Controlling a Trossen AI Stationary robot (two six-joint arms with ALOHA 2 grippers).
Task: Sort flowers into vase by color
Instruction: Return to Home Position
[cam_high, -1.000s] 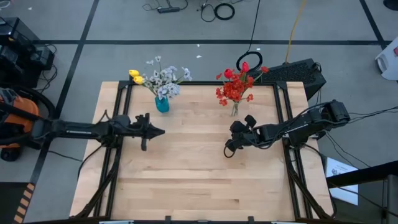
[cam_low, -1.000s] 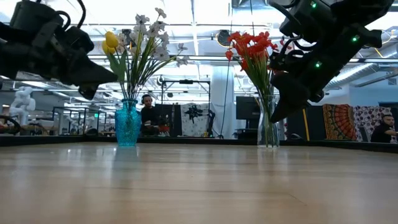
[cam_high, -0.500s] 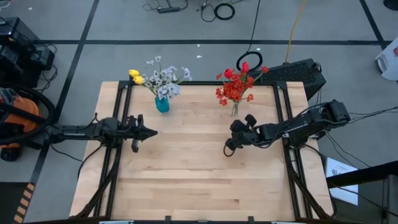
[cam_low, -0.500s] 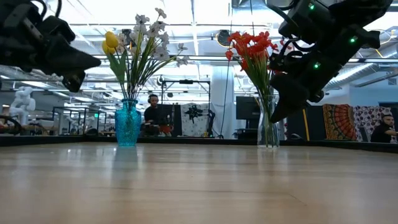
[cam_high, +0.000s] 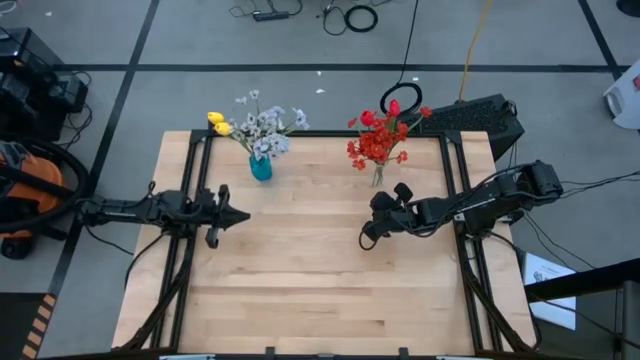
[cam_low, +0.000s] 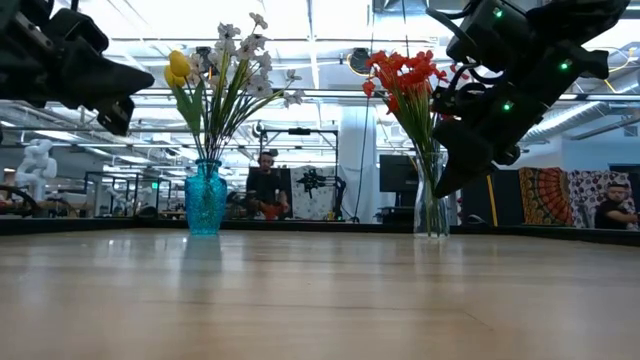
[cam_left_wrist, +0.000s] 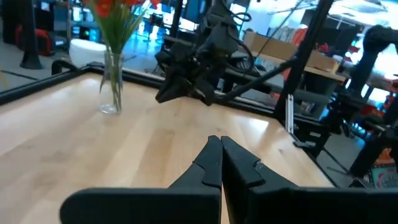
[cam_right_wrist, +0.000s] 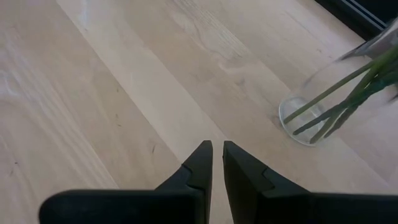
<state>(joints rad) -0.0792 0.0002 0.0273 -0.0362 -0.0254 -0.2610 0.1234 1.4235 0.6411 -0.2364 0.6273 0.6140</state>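
Both end effectors are empty, fingers together. The red flowers (cam_high: 378, 145) stand upright in the clear vase (cam_high: 377, 180), twelve o'clock of the right end effector (cam_high: 367, 238); white and yellow flowers (cam_high: 262, 128) fill the blue vase (cam_high: 261, 168), one o'clock of the left end effector (cam_high: 243, 215). Sorting appears complete.

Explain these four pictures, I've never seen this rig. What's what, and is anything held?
It is a robot with two dark arms, the left arm and the right arm, at a wooden table. The high view looks straight down. The low view looks level across the tabletop. Each wrist view looks forward past that arm's own pincer. The left pincer hangs over the table's left side. The right pincer is near the clear vase, which holds the red flowers. The blue vase holds the white and yellow flowers. Both pincers are shut and hold nothing.
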